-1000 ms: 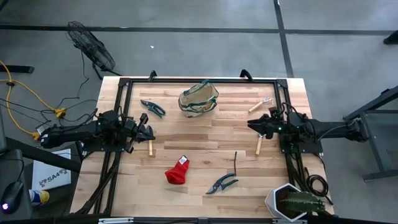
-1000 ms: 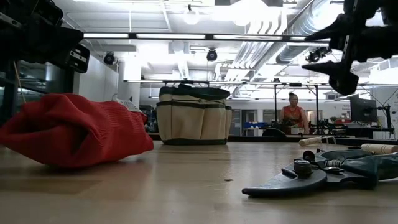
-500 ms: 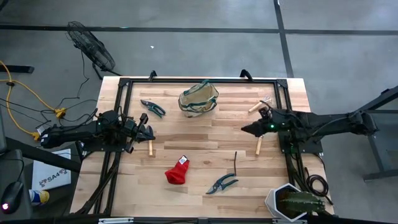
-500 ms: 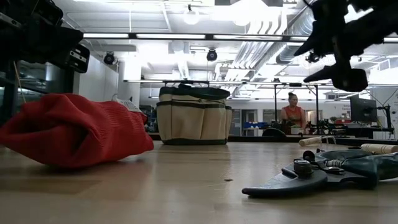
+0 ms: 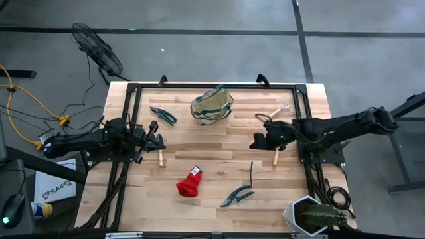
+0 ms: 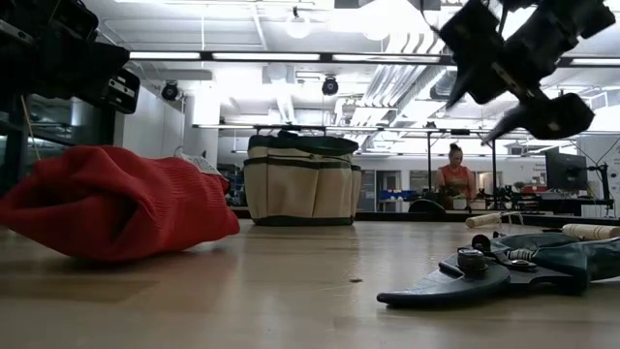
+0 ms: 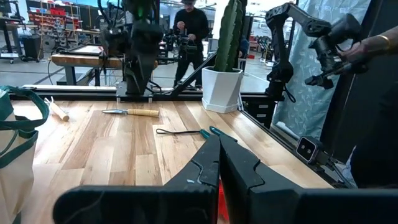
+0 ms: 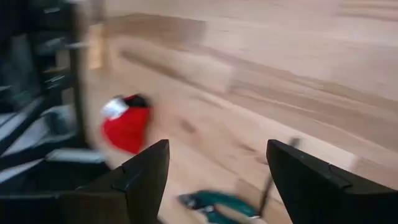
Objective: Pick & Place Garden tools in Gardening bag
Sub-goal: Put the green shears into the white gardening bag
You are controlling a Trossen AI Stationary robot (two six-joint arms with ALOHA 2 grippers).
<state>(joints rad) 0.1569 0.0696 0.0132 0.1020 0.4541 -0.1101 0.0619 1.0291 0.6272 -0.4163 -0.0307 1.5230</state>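
Observation:
The gardening bag (image 5: 212, 106) stands upright on its base at the table's far middle, mouth open. On the table lie two pruning shears (image 5: 163, 115) (image 5: 237, 196), a red fabric piece (image 5: 188, 182), a thin dark strap (image 5: 252, 174) and wooden-handled tools (image 5: 275, 156) (image 5: 277, 111) (image 5: 160, 157). My right gripper (image 5: 254, 143) hangs open above the table right of the middle, tipped downward. It is clear of everything, and its wrist view looks toward the red fabric (image 8: 127, 124) and the near shears (image 8: 217, 202). My left gripper (image 5: 161, 142) waits shut at the left side.
A spiky green plant in a white pot (image 5: 312, 216) stands at the near right corner. Dark frame rails run along the table's left, right and far edges. Bare wood lies between the bag and the red fabric. People stand in the room beyond the table.
My right gripper has swung out from the right edge toward the table's middle. It has come down a little, tipped from near level to slanting down, and rolled about its own axis. It stays open. Nothing on the table has moved.

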